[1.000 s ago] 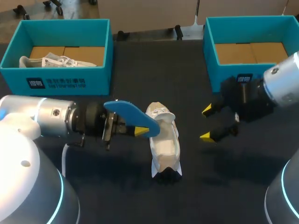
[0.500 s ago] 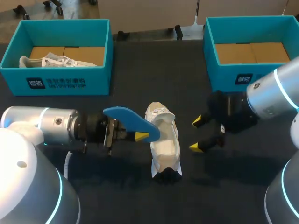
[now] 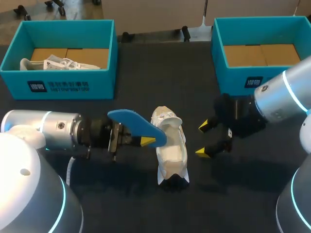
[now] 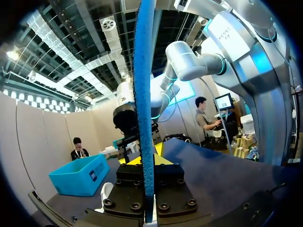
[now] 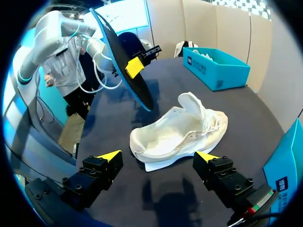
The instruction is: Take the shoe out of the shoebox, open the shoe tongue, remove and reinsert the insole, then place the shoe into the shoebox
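Note:
A white shoe [image 3: 171, 147] lies on the dark table between my arms, tongue end towards the back, also in the right wrist view [image 5: 182, 130]. My left gripper [image 3: 146, 141] is shut on a blue insole [image 3: 137, 124], held edge-on just left of the shoe and above it. In the left wrist view the insole [image 4: 144, 109] stands upright between the shut fingers. In the right wrist view the insole [image 5: 123, 61] hangs beyond the shoe. My right gripper [image 3: 203, 139] stands open just right of the shoe, its fingers apart [image 5: 158, 157] with the shoe ahead of them.
A teal shoebox [image 3: 63, 80] at the back left holds another white shoe [image 3: 60, 64]. A second teal shoebox [image 3: 243, 68] stands at the back right with a brown floor. Bare dark table lies in front of the shoe.
My right gripper has moved left and slightly down towards the shoe. My left gripper with the insole stayed almost still.

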`<state>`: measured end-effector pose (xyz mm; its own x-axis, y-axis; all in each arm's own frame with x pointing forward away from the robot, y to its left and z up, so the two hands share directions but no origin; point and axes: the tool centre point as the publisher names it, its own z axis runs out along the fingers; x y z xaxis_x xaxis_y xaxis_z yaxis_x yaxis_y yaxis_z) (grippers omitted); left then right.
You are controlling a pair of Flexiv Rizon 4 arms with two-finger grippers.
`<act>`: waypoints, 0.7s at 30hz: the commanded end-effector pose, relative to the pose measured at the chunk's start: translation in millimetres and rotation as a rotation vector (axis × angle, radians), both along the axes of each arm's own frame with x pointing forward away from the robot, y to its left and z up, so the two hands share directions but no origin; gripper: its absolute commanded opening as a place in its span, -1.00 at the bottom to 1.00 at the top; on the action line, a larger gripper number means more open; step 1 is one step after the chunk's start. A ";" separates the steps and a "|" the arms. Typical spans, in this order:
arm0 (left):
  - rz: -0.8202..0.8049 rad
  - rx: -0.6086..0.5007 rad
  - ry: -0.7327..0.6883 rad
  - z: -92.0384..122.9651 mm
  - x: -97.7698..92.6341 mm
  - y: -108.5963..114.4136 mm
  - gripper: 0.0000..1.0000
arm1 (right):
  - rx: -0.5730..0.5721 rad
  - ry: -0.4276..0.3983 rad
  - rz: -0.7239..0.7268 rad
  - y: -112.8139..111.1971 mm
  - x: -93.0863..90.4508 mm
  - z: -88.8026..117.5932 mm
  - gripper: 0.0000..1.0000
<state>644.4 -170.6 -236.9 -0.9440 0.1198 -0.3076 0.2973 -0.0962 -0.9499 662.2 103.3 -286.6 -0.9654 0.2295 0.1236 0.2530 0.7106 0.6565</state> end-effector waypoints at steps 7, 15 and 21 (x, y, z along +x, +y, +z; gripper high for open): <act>0.002 -0.001 -0.001 -1.1 -1.1 -1.0 -1.00 | -0.002 -0.002 -0.002 1.6 -0.5 -1.1 1.00; -0.004 0.016 -0.024 -4.9 0.7 -10.6 -1.00 | -0.168 -0.135 0.083 5.9 18.9 -2.0 1.00; 0.025 0.063 -0.057 -5.2 5.1 -15.1 -1.00 | -0.244 -0.235 0.175 15.2 24.1 -5.8 1.00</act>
<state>650.6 -179.9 -245.4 -0.9281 0.1236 -0.3512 0.3484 -0.0440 -0.9363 680.1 103.6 -289.3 -0.9898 0.0652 -0.1264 -0.0142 0.8392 0.5436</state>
